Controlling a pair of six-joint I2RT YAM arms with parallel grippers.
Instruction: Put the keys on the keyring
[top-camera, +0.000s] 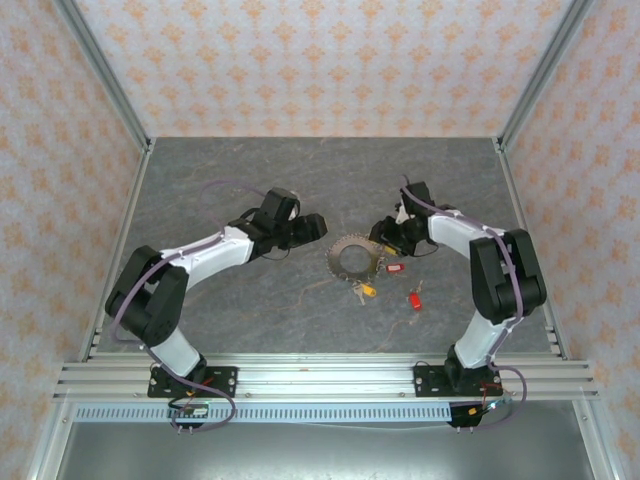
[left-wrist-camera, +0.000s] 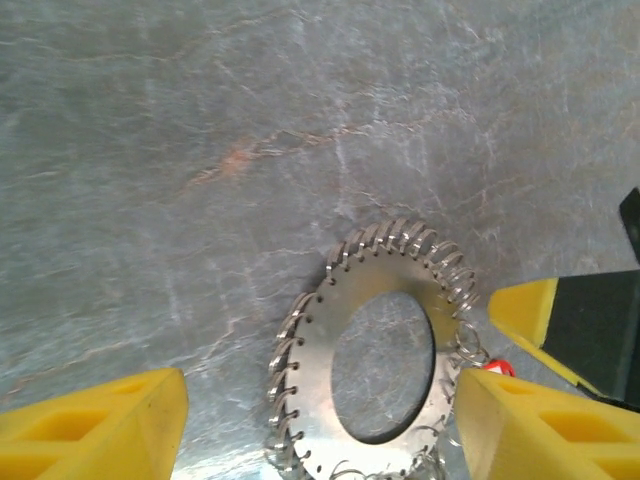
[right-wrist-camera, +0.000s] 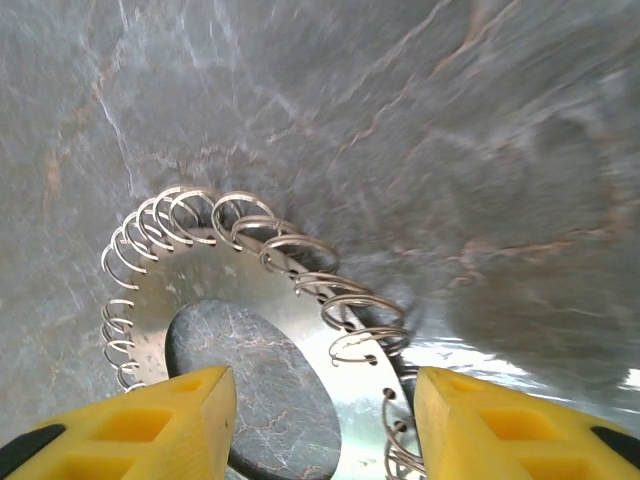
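Found the keys (top-camera: 366, 291) loose on the table (top-camera: 250, 310), nearer than both pincers, one yellow, the rest red. Found the ring (top-camera: 352, 260) lying flat between the left pincer (top-camera: 318, 226) and right pincer (top-camera: 383, 236), both spread open over its rim, grasping nothing. Judged it wisest to pin the ring with one pincer, then pinch a single key by its head.

The keyring (top-camera: 352, 260) lies flat near the middle of the worktop (top-camera: 250, 310). My left pincer (top-camera: 322, 225) hangs just behind its left side. My right pincer (top-camera: 379, 244) sits at its right edge, fingers astride the rim. The first key (top-camera: 366, 291) lies at the ring's near edge. The second key (top-camera: 398, 268) is just right of the ring. The third key (top-camera: 414, 299) lies further right and nearer me.
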